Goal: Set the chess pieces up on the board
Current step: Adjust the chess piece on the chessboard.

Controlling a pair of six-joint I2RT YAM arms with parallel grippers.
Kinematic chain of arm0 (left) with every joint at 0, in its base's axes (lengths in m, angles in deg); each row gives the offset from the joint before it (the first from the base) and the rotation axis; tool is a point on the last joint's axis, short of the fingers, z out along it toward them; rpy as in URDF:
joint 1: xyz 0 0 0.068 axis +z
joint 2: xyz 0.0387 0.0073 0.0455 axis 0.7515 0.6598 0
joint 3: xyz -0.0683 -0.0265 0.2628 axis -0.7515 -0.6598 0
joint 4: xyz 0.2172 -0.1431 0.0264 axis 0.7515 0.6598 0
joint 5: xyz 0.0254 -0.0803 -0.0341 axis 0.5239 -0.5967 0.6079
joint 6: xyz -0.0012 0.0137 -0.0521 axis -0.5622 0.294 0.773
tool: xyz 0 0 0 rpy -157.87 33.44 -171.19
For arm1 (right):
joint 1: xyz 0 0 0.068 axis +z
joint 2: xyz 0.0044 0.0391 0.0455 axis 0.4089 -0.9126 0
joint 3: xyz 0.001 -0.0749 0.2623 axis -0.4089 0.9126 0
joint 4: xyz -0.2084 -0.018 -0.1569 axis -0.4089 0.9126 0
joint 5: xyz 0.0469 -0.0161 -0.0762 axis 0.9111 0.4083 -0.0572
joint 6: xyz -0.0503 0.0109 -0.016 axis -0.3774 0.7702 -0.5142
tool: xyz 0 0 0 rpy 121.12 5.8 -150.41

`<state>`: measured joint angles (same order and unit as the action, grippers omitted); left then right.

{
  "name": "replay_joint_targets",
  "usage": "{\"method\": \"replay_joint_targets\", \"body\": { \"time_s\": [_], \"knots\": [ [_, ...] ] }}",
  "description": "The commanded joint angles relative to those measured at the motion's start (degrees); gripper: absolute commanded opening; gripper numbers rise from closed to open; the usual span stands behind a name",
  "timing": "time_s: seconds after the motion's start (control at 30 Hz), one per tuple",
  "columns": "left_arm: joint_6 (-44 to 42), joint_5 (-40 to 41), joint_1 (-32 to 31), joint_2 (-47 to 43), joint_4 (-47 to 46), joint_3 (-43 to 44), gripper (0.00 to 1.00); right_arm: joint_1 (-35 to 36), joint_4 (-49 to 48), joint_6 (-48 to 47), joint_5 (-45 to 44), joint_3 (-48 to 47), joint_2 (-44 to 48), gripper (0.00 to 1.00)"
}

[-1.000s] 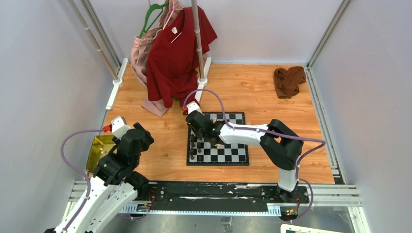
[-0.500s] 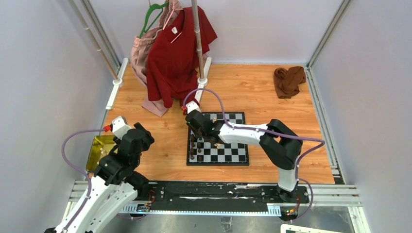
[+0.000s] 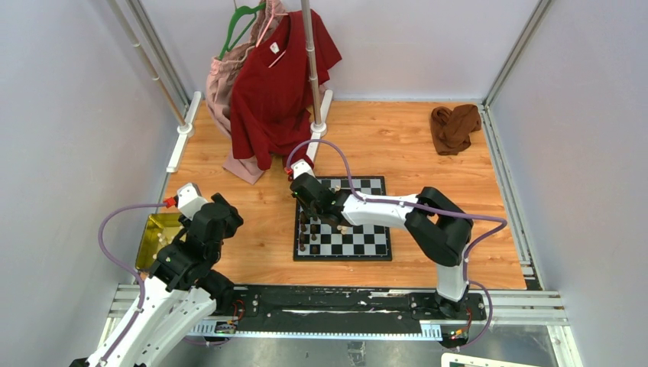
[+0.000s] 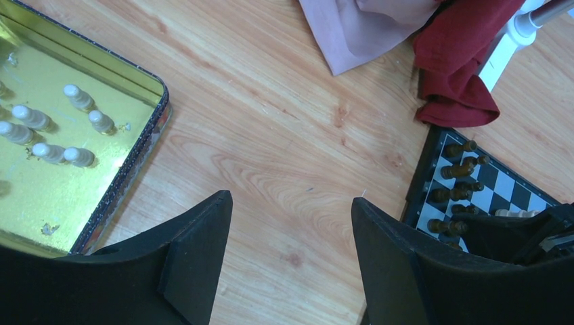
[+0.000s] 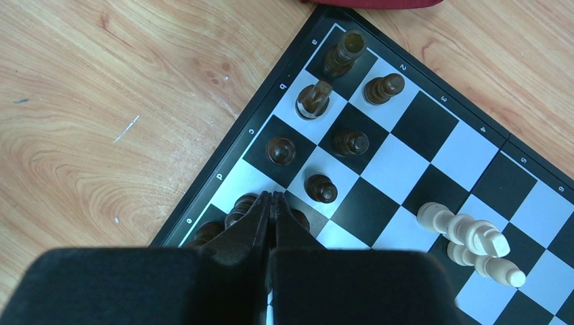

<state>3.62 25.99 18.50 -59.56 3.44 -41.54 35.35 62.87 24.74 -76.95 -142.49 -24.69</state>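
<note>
The black and white chessboard (image 3: 359, 243) lies on the wooden table. Several dark pieces (image 3: 304, 229) stand along its left edge. In the right wrist view the dark pieces (image 5: 320, 188) stand in two files near the board's corner (image 5: 237, 162), and two cream pieces (image 5: 464, 230) stand upright on the squares. My right gripper (image 5: 272, 196) is shut with nothing between its fingers, tips just above the dark pieces. My left gripper (image 4: 291, 203) is open and empty above bare wood, between the gold tin (image 4: 128, 176) and the board (image 4: 416, 196). Several cream pieces (image 4: 51, 125) lie in the tin.
A clothes rack with a red shirt (image 3: 279, 84) and pink cloth stands behind the board; its hems show in the left wrist view (image 4: 450, 95). A brown cloth (image 3: 453, 126) lies at the back right. The gold tin (image 3: 157, 237) sits at the left edge.
My right gripper has drifted slightly left and back over the board's left files. The left arm has barely moved.
</note>
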Motion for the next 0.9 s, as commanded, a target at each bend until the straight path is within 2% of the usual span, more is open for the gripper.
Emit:
{"method": "replay_joint_targets", "body": {
  "time_s": [0.0,0.33,0.57,0.67,0.77,0.83,0.87],
  "knots": [
    [0.1,1.5,-0.3,0.2,-1.3,-0.3,0.70,-0.4,-0.3,0.9,0.5,-2.0,-1.3,0.00],
    [-0.3,1.7,-0.3,0.1,-1.6,0.3,0.71,-0.4,0.1,-1.2,-4.9,-0.4,3.6,0.00],
    [-1.0,2.1,-0.3,0.8,-1.8,2.6,0.74,-0.3,2.6,-3.6,-8.2,0.4,11.2,0.05],
    [-1.6,2.2,-0.3,0.4,-1.6,3.6,0.77,0.1,3.2,-4.6,-7.4,0.5,14.2,0.15],
    [-1.7,2.3,-0.4,-1.1,-0.2,5.3,0.91,0.8,3.8,-6.1,-3.8,-1.3,14.7,0.33],
    [-0.7,2.7,-0.3,-3.0,1.5,6.1,0.99,1.6,5.6,-6.3,-1.1,-4.1,13.4,0.39],
    [0.2,2.8,-0.4,-4.2,2.6,6.5,1.00,2.0,6.5,-6.4,0.4,-5.8,12.4,0.41]
  ]
}}
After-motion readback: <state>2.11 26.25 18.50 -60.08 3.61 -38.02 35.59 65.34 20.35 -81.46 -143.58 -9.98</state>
